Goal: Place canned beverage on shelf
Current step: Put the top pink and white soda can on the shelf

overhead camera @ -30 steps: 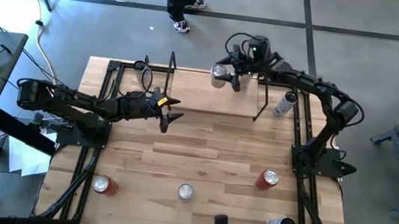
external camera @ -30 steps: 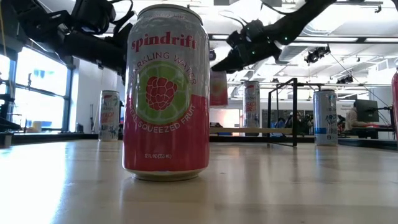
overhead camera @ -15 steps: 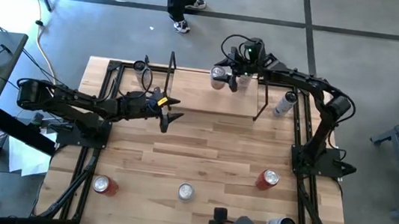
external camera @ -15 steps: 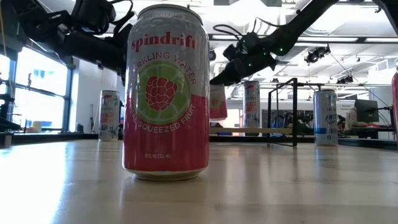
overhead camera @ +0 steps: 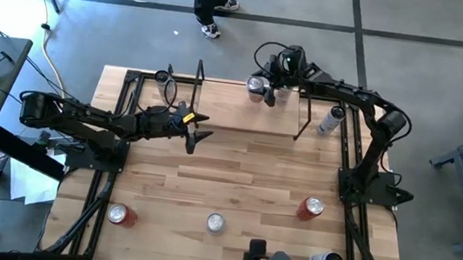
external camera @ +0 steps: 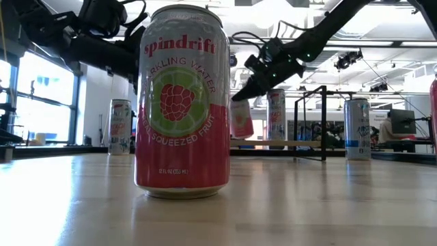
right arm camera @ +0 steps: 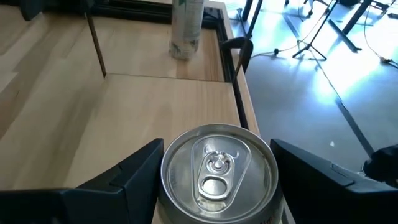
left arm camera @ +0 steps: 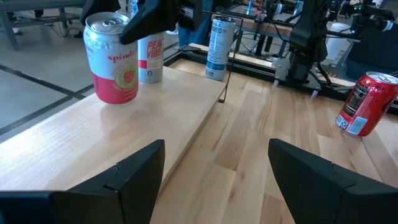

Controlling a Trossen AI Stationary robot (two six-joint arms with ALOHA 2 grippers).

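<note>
Bench (overhead camera: 245, 162) carrying shelf (overhead camera: 233, 113) at far edge. Right claw (right arm camera: 214, 174) pinching pink-and-white can (external camera: 241, 117), slightly tilted, above shelf board. Left claw (overhead camera: 199, 128) spread, empty, near shelf's left end.

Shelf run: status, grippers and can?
Right gripper around spindrift can at shelf; seated or not, unclear. Left gripper open, waiting by shelf. Peach can close beside.

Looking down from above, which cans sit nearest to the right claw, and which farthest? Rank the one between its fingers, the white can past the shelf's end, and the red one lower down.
From the right gripper:
1. Pink-and-silver can, between its fingers at the shelf.
2. White can, just outside the shelf's right end frame.
3. Red can, far down the table's right side.
</note>
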